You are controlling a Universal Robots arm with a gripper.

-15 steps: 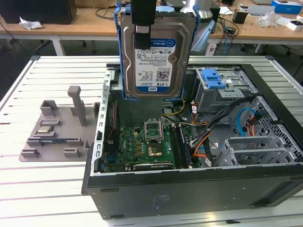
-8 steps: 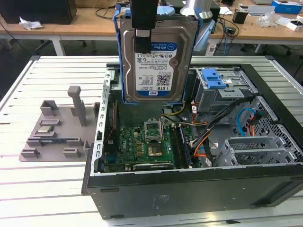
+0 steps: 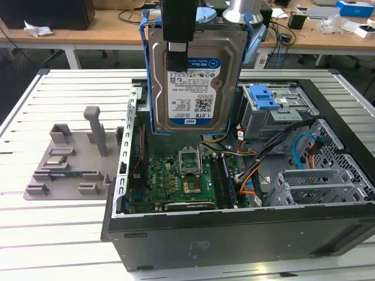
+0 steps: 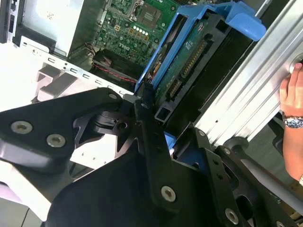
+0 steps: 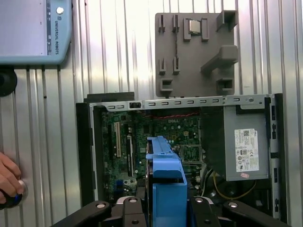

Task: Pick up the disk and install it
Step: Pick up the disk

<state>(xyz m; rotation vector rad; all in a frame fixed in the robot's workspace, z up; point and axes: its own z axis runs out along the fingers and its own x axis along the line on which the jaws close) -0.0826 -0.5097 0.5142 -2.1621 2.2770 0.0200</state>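
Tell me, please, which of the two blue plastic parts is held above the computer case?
The blue rails framing the disk, which the gripper holds above the case. The blue latch sits lower, on the grey cage inside it.

The matte black hand [image 4: 152, 109] has jointed linkages studded with silver screws [image 4: 56, 140].

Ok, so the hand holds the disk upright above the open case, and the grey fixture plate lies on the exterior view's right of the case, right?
Not quite. The hand holds the disk upright above the open case, but the exterior view shows the grey fixture plate on that view's left of the case, not its right.
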